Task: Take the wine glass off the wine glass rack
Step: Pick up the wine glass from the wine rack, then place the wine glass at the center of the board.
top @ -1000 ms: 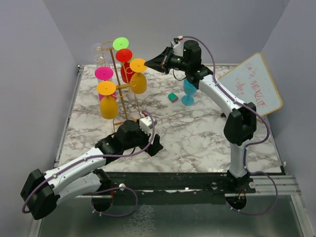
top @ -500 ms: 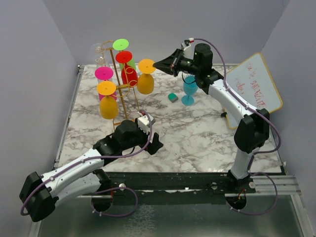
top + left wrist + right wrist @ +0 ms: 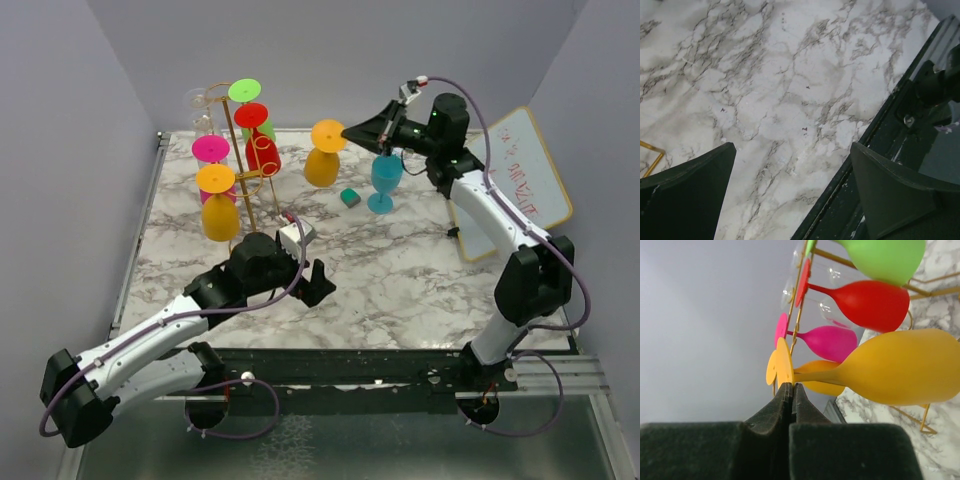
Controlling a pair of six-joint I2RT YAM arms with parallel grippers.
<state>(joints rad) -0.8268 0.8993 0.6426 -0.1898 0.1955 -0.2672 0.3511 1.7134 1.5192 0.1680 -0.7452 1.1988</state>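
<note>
Orange glass (image 3: 322,162) clear of rack (image 3: 232,150), carried by right end effector (image 3: 348,131).

Clenched on the rim of the foot disc, bowl hanging below, well right of the rack and above the far tabletop (image 3: 400,270), just left of the blue glass (image 3: 385,180). Pinched at the foot, probably for a thin flat edge suited to narrow jaws and a clean slide out of the scroll hooks. Judged: removal done, setting down outstanding. Left end effector (image 3: 312,280) released, fingers spread wide, well above the near tabletop, near the rack base, holding nothing. Risk: thin edge grip under a bowl-heavy load, possible swing or slip; blue glass and teal block (image 3: 349,197) near any landing spot.
</note>
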